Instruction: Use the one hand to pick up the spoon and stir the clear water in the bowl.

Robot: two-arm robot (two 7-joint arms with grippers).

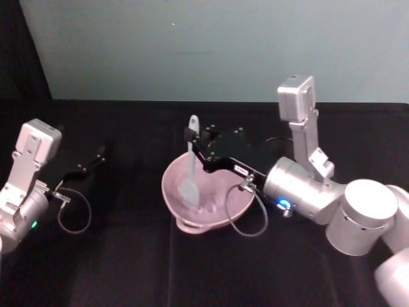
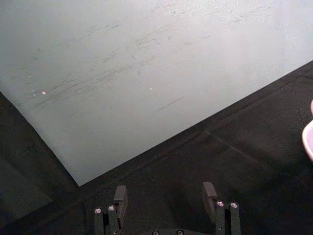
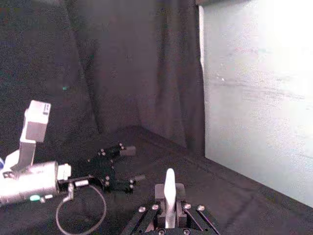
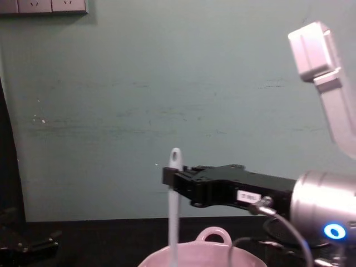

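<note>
Risk: the spoon point(image 1: 191, 163) is pinched high on its handle, so side load from stirring could pivot it in the grip or drag its scoop against the bowl point(image 1: 167, 192) wall, shifting the bowl on the counter point(image 1: 128, 268). The parked left gripper point(image 2: 165, 193) at the left has fingers spread wide, holding nothing. The right gripper point(image 1: 195, 146) has fingers closed on the near-upright spoon, scoop inside the central bowl.

**Spoon point(image 1: 191, 169) held upright in the bowl point(image 1: 167, 187)**

The right gripper point(image 1: 192, 137) clamps the slim white spoon just below its holed handle end. It holds the spoon nearly upright, scoop down inside the wide pale pink bowl, left of centre. The bowl's small loop handle faces the robot. The water is too clear to make out.
</note>
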